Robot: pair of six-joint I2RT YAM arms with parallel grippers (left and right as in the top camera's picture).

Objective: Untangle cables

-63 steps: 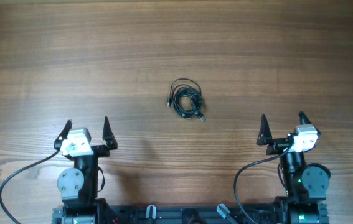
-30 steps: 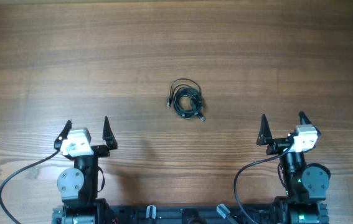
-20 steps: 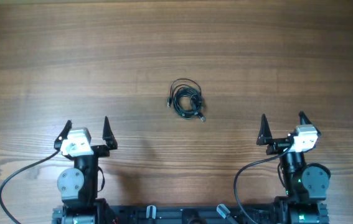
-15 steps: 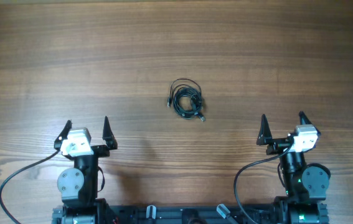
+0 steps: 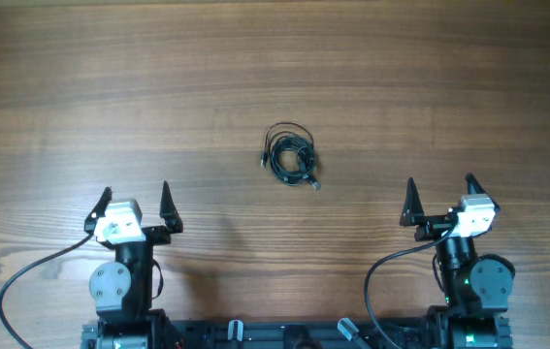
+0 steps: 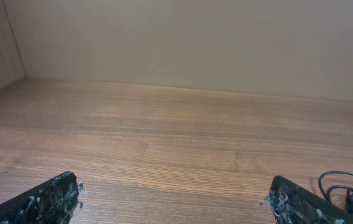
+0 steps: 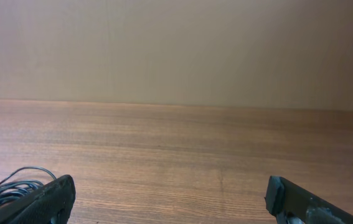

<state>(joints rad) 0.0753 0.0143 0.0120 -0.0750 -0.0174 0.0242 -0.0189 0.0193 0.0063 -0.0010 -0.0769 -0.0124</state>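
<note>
Your left end effector (image 5: pixel 136 197) sits low on the left with its jaws spread wide and nothing between them. Your right end effector (image 5: pixel 440 189) is spread just as wide on the right, also with nothing in it. Farther out and between the two, the cables (image 5: pixel 291 155) lie as one small black coiled tangle on the wood-grain tabletop (image 5: pixel 275 58), well apart from both. The left wrist view catches the coil in its lower right corner, the right wrist view in its lower left.
</note>
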